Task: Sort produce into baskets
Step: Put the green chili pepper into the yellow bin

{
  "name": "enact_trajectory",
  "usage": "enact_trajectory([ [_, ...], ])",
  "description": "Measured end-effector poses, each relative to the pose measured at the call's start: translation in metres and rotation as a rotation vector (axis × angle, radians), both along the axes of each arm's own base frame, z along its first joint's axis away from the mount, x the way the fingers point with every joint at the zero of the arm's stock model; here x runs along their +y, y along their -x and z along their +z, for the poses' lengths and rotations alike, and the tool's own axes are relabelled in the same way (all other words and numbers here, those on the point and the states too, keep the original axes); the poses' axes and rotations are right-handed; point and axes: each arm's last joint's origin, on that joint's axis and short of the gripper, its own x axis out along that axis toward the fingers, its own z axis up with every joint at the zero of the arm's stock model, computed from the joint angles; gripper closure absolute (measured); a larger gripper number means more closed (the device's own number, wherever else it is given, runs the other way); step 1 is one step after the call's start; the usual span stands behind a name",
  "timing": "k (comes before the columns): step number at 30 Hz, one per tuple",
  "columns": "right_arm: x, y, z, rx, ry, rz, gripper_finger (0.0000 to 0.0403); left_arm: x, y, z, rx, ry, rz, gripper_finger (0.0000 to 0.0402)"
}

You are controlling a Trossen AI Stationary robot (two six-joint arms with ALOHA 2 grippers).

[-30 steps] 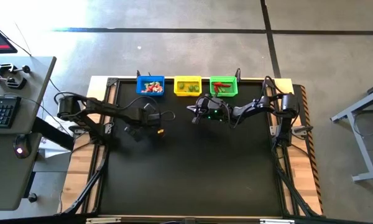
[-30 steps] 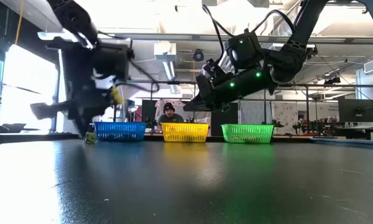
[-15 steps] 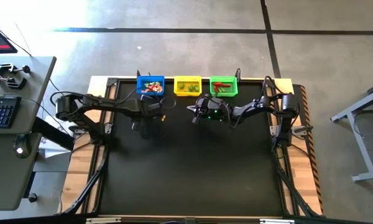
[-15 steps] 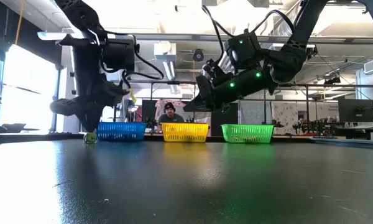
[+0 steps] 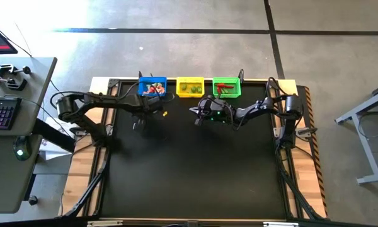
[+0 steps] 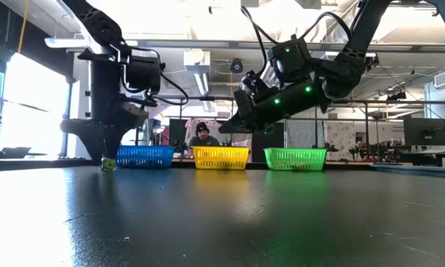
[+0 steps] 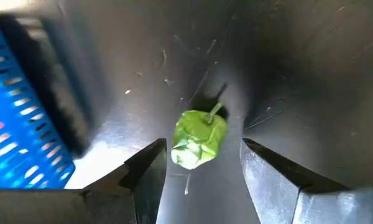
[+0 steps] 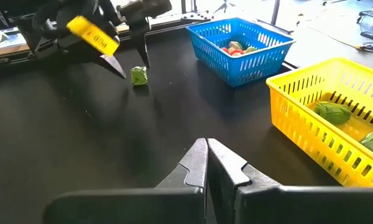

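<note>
Sorting looks nearly finished: the blue basket (image 8: 242,40), yellow basket (image 8: 336,118) and green basket (image 5: 226,87) already hold produce, and only one green bell pepper (image 7: 199,138) lies loose on the table (image 5: 195,170), beside the blue basket. It sits between the parted fingers of the left gripper (image 7: 202,165), which straddles it, gripping nothing. The right gripper (image 8: 206,163) hovers before the yellow basket, shut and empty.
</note>
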Motion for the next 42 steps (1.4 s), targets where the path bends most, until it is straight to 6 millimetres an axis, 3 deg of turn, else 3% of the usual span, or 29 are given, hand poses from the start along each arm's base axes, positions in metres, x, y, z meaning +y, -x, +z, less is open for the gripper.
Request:
enact_trajectory([
  [15,0.000,0.000,-0.001,0.014,-0.001,0.003,0.0403,0.006,-0.004,-0.017,0.040,0.053,0.007,0.0271],
  [28,0.000,0.001,-0.002,0.025,-0.004,0.003,0.0403,0.011,-0.019,0.002,-0.103,0.132,0.078,0.0382],
  [33,0.000,0.001,-0.002,0.024,-0.004,0.003,0.0403,0.025,-0.040,0.019,-0.400,0.180,0.174,0.0382],
  [38,0.000,0.001,-0.002,0.024,-0.004,0.002,0.0403,0.055,-0.063,0.037,-0.768,0.114,0.342,0.0381],
  [42,0.000,0.001,-0.002,0.023,-0.007,0.001,0.0403,0.077,-0.076,0.046,-0.962,0.071,0.380,0.0381],
])
